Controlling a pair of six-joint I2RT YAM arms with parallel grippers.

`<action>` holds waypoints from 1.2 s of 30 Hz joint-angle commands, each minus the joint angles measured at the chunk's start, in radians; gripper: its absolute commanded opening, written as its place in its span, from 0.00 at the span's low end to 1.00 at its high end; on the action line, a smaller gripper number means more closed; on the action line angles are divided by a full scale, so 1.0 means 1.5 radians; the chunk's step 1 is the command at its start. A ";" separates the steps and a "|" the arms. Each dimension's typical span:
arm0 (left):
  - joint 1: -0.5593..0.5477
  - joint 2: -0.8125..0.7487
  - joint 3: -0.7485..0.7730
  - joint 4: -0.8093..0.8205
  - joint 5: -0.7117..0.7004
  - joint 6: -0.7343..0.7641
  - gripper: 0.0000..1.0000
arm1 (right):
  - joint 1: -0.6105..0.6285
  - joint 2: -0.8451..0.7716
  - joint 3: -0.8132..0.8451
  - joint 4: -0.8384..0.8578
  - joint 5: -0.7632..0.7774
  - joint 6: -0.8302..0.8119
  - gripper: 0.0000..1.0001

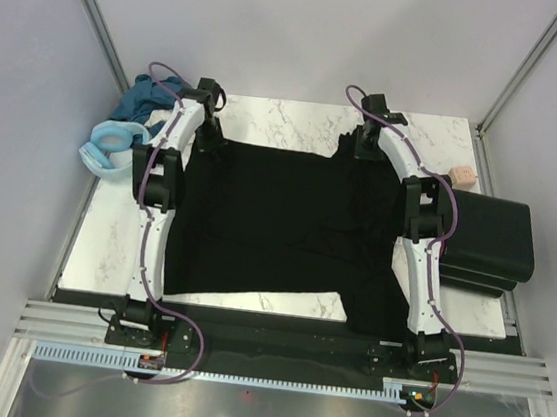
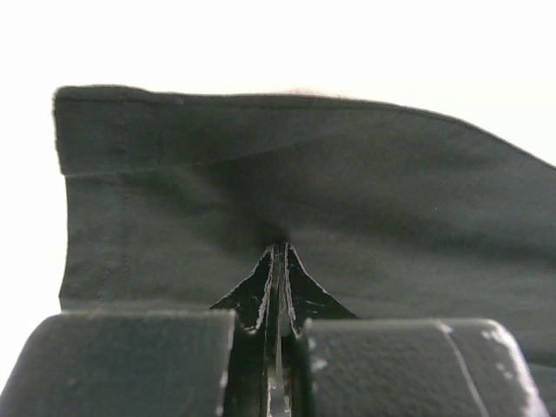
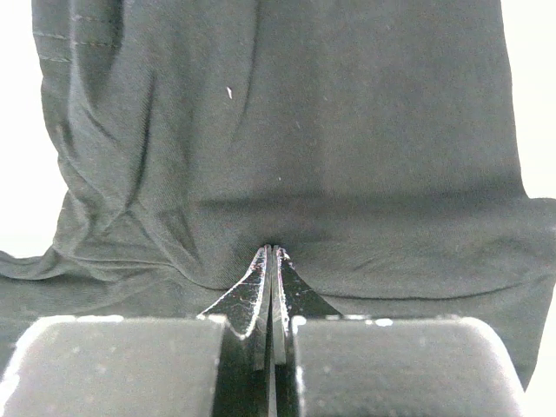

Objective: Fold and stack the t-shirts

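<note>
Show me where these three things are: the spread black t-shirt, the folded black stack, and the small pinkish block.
spread black t-shirt [image 1: 286, 230]: top view, middle of its body.
folded black stack [image 1: 492, 233]: top view, its upper face.
small pinkish block [image 1: 460, 175]: top view, its top.

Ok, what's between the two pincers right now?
Only the black shirt: in the top view its far edge runs from the left pincer to the right pincer, both shut on it. Nothing else lies on that stretch.
</note>
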 commanded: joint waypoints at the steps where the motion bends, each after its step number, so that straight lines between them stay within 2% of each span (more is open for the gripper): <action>1: 0.003 0.033 0.041 -0.023 0.049 -0.032 0.02 | 0.000 0.061 0.029 -0.015 -0.096 0.003 0.00; 10: 0.025 0.105 0.145 -0.035 0.153 -0.117 0.02 | -0.015 0.090 0.085 -0.009 -0.199 0.025 0.00; 19: 0.060 0.112 0.155 -0.026 0.104 -0.166 0.02 | -0.044 0.120 0.135 0.025 -0.197 0.049 0.00; 20: 0.087 0.111 0.158 -0.023 0.102 -0.168 0.02 | -0.047 0.121 0.140 0.035 -0.198 0.054 0.00; 26: 0.114 0.121 0.172 0.001 0.109 -0.169 0.02 | -0.057 0.140 0.151 0.064 -0.201 0.079 0.00; 36: 0.119 0.137 0.175 0.018 0.143 -0.120 0.02 | -0.057 0.151 0.154 0.119 -0.202 0.079 0.02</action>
